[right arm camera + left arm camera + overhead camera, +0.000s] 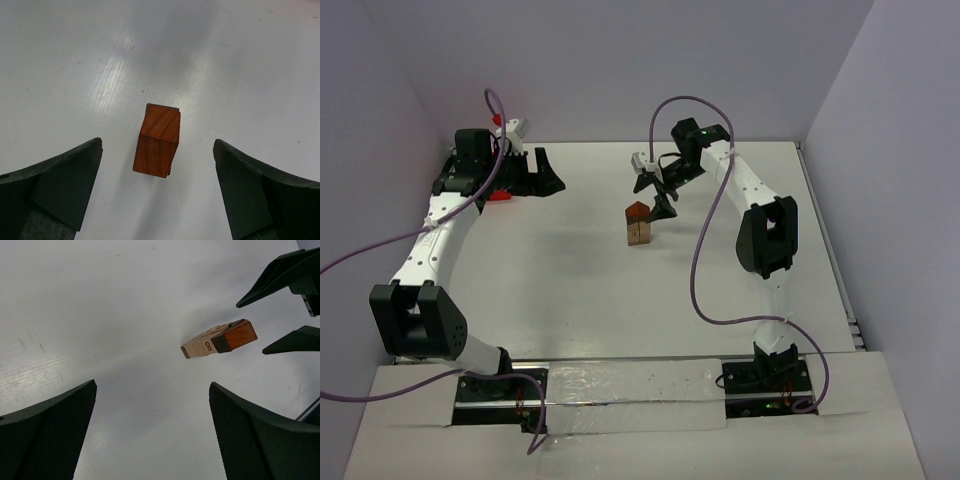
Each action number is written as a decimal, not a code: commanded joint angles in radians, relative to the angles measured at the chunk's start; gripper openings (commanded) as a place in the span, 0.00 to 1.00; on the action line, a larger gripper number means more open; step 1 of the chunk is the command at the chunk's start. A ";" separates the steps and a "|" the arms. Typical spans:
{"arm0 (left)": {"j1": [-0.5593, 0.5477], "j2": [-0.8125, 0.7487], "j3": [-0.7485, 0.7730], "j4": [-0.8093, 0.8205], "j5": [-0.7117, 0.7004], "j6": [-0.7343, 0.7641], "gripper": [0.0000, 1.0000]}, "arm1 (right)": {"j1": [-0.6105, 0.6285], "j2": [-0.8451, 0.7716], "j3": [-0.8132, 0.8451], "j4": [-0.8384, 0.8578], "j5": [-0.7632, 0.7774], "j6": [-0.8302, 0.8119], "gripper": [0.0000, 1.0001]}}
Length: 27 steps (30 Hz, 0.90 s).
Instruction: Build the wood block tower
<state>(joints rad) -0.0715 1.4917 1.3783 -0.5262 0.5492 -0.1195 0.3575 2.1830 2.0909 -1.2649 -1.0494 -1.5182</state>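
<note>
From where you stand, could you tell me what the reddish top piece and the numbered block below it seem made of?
The reddish top piece looks like wood, red-brown with visible grain and a smooth face. The numbered block looks like pale, matte wood; its 8 may be printed or burned.

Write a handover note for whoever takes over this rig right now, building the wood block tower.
Left gripper: open, empty, off to the far left.
Right gripper: open, fingers either side of the reddish-brown wooden wedge, not touching.
Small wooden block tower: standing, wedge on top.
Done: wedge placed.
To do: lift the right arm clear without knocking it; further blocks, cannot tell.
</note>
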 commanded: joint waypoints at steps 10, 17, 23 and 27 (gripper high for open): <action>-0.007 0.000 0.127 0.033 -0.105 -0.011 0.99 | -0.035 -0.291 0.031 0.437 -0.070 0.643 1.00; -0.014 0.086 0.250 -0.163 -0.070 0.067 0.99 | -0.134 -0.513 -0.175 0.752 0.214 1.168 1.00; -0.016 0.018 0.174 -0.088 -0.199 0.077 0.99 | -0.298 -0.645 -0.422 0.773 0.453 1.377 1.00; -0.016 -0.006 0.094 -0.066 -0.286 0.076 0.99 | -0.404 -0.799 -0.685 0.848 0.532 1.400 1.00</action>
<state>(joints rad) -0.0840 1.5317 1.5156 -0.6310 0.3661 -0.0626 0.0255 1.4906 1.5776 -0.4944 -0.6571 -0.2344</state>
